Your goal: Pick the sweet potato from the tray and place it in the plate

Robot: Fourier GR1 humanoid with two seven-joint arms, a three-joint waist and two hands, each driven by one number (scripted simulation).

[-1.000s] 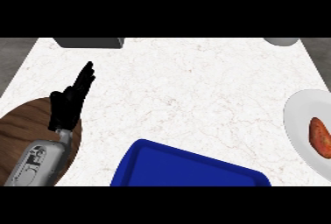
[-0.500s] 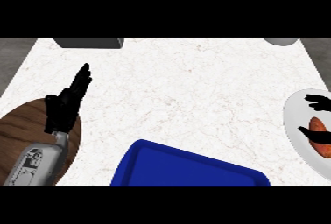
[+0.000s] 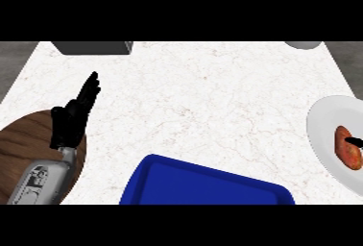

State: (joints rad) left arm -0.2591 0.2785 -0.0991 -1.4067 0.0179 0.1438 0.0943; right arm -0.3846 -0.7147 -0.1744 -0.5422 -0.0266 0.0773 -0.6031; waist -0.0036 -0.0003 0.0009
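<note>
The orange-brown sweet potato (image 3: 346,154) lies in the white plate (image 3: 322,126) at the counter's right edge. Only a small black part of my right hand (image 3: 353,141) shows there, touching the sweet potato's upper end, with the rest out of view. The blue tray (image 3: 205,185) sits at the bottom middle with nothing visible in it. My left hand (image 3: 71,120) rests open at the left, fingers straight and pointing up, holding nothing.
A round wooden board (image 3: 25,144) lies under my left forearm at the lower left. A dark grey box (image 3: 92,47) stands at the back left and a grey round object (image 3: 305,44) at the back right.
My right hand came in over the sweet potato on the plate half a second ago and has since drawn back toward the right edge. The sweet potato stays in the plate. The left hand is still.
</note>
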